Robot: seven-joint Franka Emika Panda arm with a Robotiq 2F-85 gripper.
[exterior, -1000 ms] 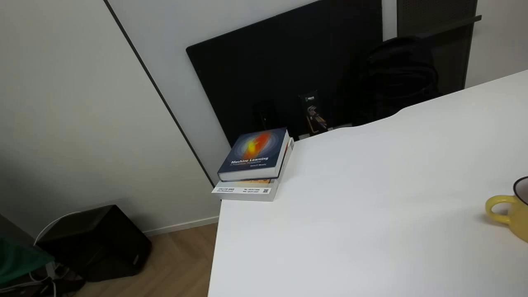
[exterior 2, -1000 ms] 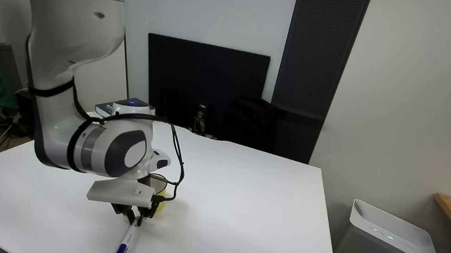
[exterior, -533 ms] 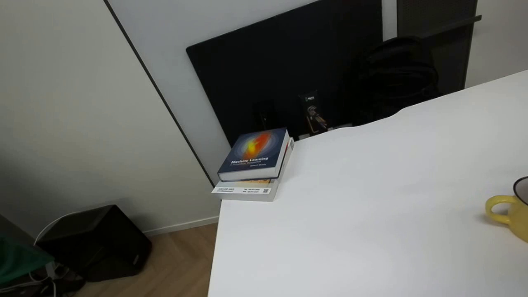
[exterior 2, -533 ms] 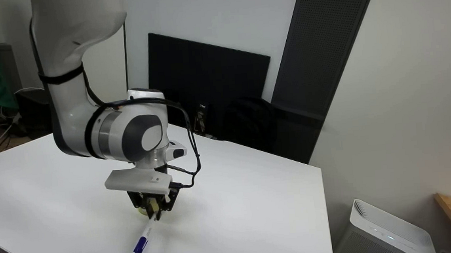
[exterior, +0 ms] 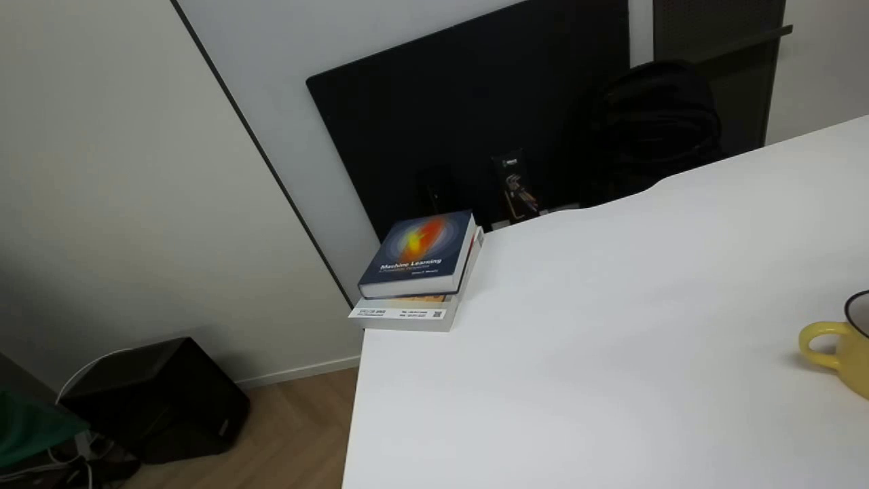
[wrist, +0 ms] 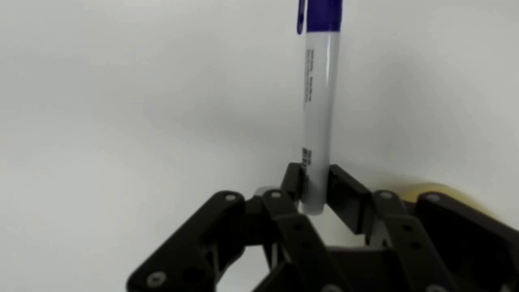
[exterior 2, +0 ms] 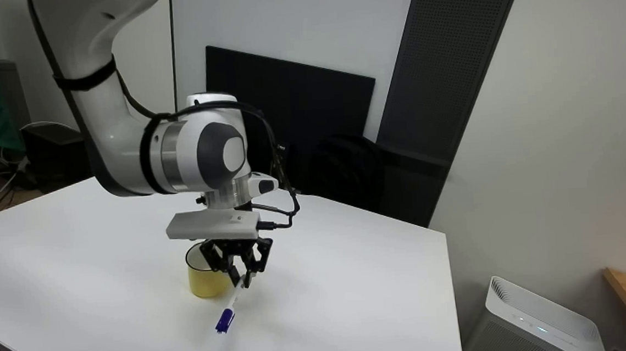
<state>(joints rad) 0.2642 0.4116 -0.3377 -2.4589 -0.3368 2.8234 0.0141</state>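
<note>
A white marker with a dark blue-purple cap [wrist: 319,89] is pinched near its uncapped end by my gripper [wrist: 315,178]. In an exterior view my gripper [exterior 2: 241,282] hangs over the white table, and the marker [exterior 2: 232,301] slants from its fingers with the cap lowest, apparently off the surface. A yellow mug with a dark rim [exterior 2: 207,282] stands just behind and left of the gripper, its right side partly covered by the fingers. Another exterior view cuts the mug [exterior: 855,360] at the right edge, with its handle showing. Part of its yellow [wrist: 440,189] shows behind a finger in the wrist view.
Two stacked books [exterior: 421,258] lie at a corner of the white table [exterior: 577,380]. Beyond the table's far edge are a black monitor [exterior: 475,109], a dark backpack [exterior: 655,129] and a small box [exterior: 516,187]. A white appliance [exterior 2: 538,319] stands beside the table.
My gripper, still holding the marker, has moved right and upward in the exterior view that shows the arm. The mug, earlier mostly behind it, is now largely visible on its left.
</note>
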